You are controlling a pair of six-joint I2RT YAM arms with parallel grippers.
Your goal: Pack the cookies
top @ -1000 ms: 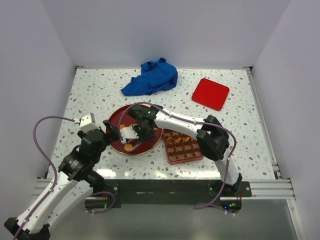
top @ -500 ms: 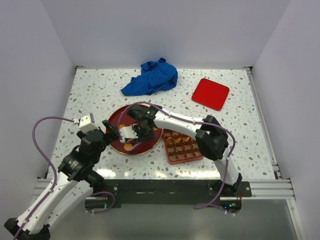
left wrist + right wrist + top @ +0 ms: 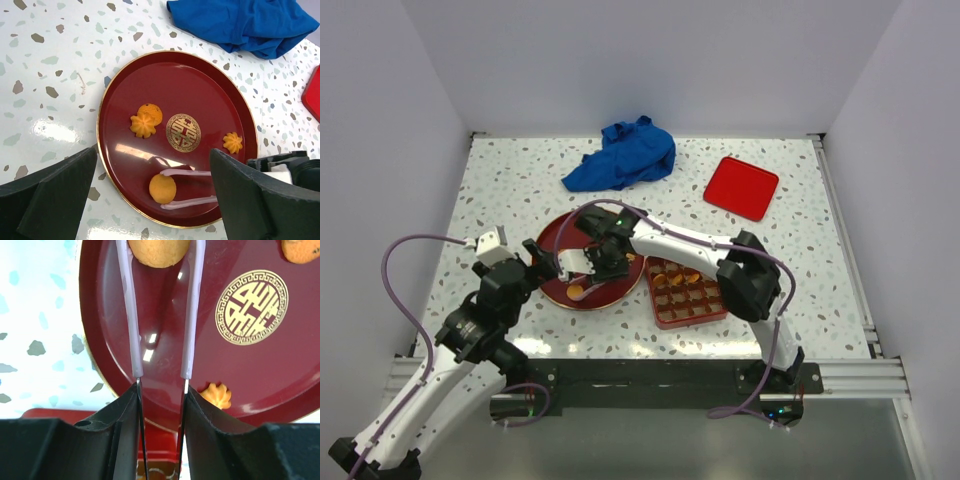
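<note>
We are picking up: the right gripper (image 3: 160,400) clenches lavender tongs (image 3: 131,315) whose tips straddle a round cookie (image 3: 162,188) low on the red plate (image 3: 200,90) (other cookies (image 3: 143,125) lie higher up). The left gripper (image 3: 540,262) hangs released. Next, we judge: lift, carry to the tray (image 3: 692,321).

The dark red plate (image 3: 200,85) is glossy and smooth; the speckled table (image 3: 50,75) has a polished stone look. The cookies (image 3: 162,189) look matt, the lilac tongs (image 3: 131,315) smooth plastic, the blue cloth (image 3: 245,22) soft fabric.
</note>
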